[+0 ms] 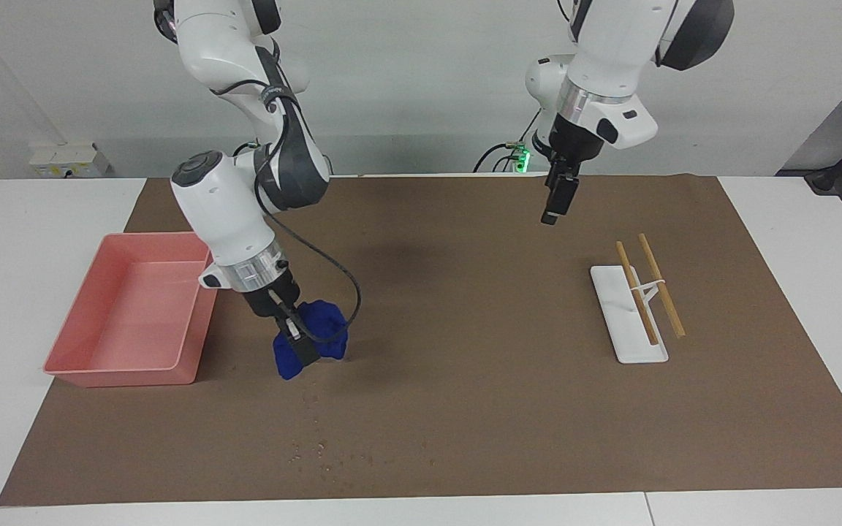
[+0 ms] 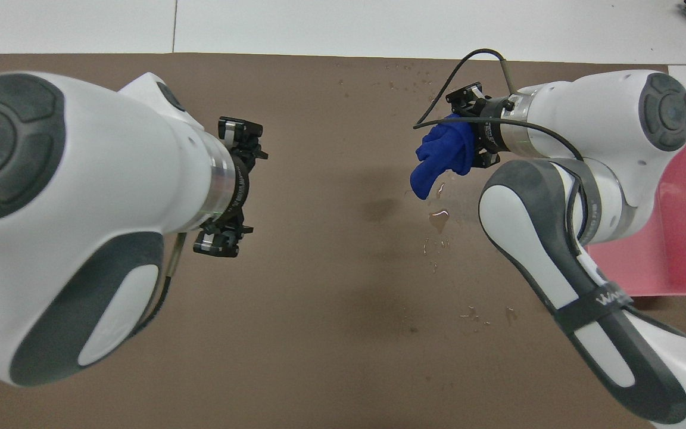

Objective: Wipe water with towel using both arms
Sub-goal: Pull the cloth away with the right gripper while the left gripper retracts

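My right gripper (image 1: pixel 297 352) is shut on a bunched blue towel (image 1: pixel 321 330) and holds it over the brown mat (image 1: pixel 479 409), beside the pink tray. The towel (image 2: pixel 441 156) hangs down toward the mat; I cannot tell whether it touches. Tiny droplets of water (image 1: pixel 319 447) lie scattered on the mat farther from the robots than the towel. In the overhead view a small puddle of water (image 2: pixel 438 219) sits close to the towel's tip. My left gripper (image 1: pixel 550 217) hangs open and empty, high over the mat toward the left arm's end.
A pink tray (image 1: pixel 136 307) stands on the mat's edge at the right arm's end. A white rest (image 1: pixel 629 332) carrying two wooden sticks (image 1: pixel 661 285) lies toward the left arm's end. More droplets (image 2: pixel 477 313) dot the mat nearer to the robots.
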Robot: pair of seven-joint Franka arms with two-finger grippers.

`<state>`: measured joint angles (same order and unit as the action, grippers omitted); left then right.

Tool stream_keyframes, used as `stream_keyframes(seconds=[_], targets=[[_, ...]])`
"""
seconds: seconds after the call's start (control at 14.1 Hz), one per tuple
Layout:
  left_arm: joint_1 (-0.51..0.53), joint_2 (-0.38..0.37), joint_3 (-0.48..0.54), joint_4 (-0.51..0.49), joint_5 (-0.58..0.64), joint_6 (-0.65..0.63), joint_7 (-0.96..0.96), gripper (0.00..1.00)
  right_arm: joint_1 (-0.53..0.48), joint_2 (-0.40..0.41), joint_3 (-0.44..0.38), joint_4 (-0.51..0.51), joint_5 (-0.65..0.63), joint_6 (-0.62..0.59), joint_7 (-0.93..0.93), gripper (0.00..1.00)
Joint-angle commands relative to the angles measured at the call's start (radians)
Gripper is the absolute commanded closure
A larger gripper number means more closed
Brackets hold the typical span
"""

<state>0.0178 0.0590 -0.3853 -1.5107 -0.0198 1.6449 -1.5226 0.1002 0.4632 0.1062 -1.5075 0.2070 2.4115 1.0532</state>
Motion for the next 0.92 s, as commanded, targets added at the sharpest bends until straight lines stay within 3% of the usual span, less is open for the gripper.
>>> stream_keyframes(seconds=[0.0, 0.21, 0.35, 0.57, 0.85], targets=[[-0.001, -0.042, 0.103, -0.04, 0.0, -0.051, 0.215, 0.0, -0.027, 0.158, 0.012, 0.229, -0.029, 0.012, -0.102, 1.0], [-0.001, -0.067, 0.221, -0.078, 0.0, -0.091, 0.553, 0.0, -0.025, 0.291, 0.01, 0.348, -0.031, 0.107, -0.215, 1.0], [-0.001, -0.067, 0.285, -0.079, 0.0, -0.114, 0.791, 0.0, -0.027, 0.304, 0.012, 0.32, -0.041, 0.188, -0.272, 1.0], [0.001, -0.071, 0.357, -0.079, 0.004, -0.114, 1.066, 0.0, -0.022, 0.263, 0.01, 0.122, -0.041, 0.294, -0.289, 1.0], [-0.001, -0.082, 0.399, -0.097, 0.047, -0.112, 1.304, 0.0, -0.031, 0.161, 0.01, -0.126, -0.041, 0.328, -0.3, 1.0]])
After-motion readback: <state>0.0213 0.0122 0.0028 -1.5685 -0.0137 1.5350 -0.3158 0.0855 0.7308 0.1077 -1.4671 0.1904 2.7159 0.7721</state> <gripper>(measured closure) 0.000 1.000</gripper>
